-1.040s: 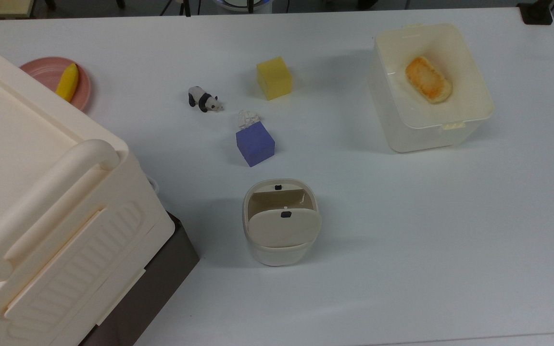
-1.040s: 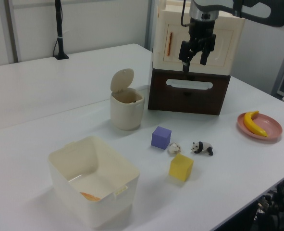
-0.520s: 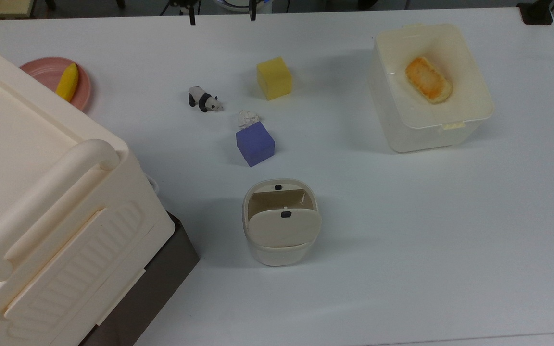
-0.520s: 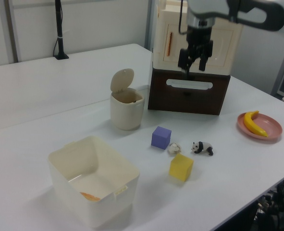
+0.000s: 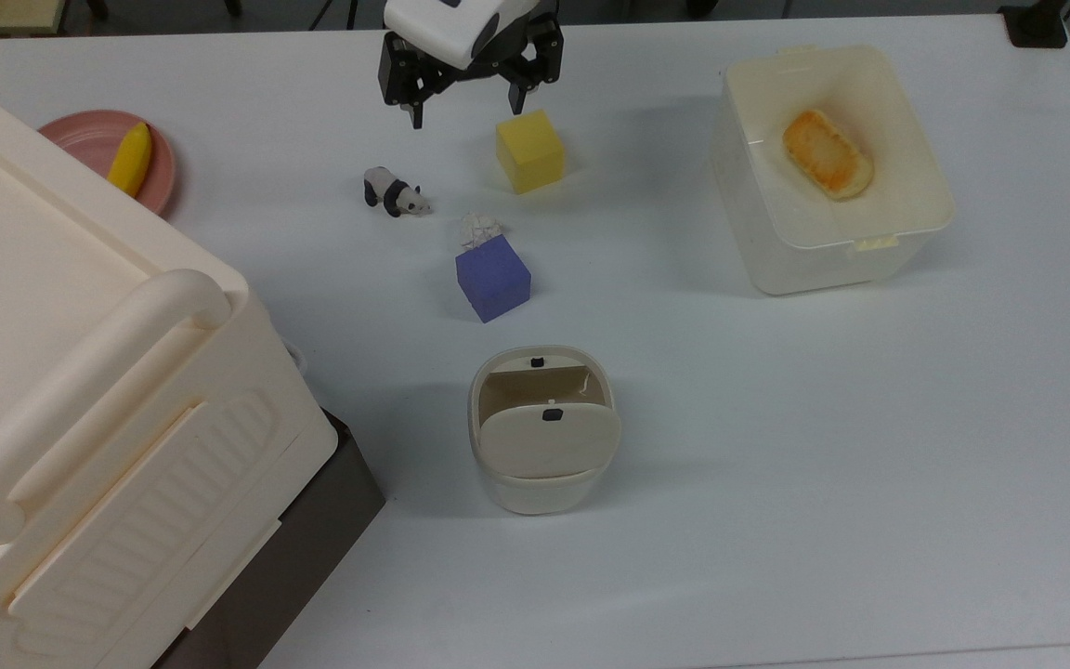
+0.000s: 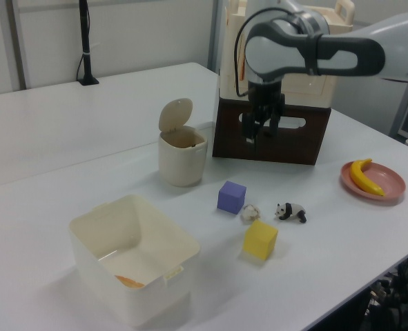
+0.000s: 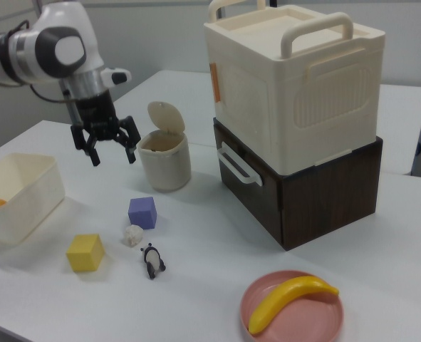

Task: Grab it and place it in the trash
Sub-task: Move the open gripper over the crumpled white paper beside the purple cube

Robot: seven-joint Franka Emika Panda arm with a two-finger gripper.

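Observation:
The crumpled white paper wad (image 5: 479,229) lies on the white table, touching the far side of a purple cube (image 5: 493,277); it also appears in the left view (image 6: 250,212) and the right view (image 7: 132,234). The trash (image 5: 542,469) is a small cream bin with its flap lid tipped up, standing below the cube in the top view, and it is also seen in the left view (image 6: 182,162) and the right view (image 7: 164,167). My gripper (image 5: 466,111) hangs open and empty above the table, near the top view's upper edge, beyond the wad (image 6: 260,131) (image 7: 112,153).
A yellow cube (image 5: 529,150) and a panda figurine (image 5: 394,191) sit near the wad. An open cream box (image 5: 758,251) holding bread stands at the top view's right. A large cream handled case (image 5: 80,372) on a dark base and a pink plate (image 5: 80,139) with a banana are at the top view's left.
The arm has come into the top view from its upper edge. In the left view the gripper has dropped lower and shifted left. The objects have not moved.

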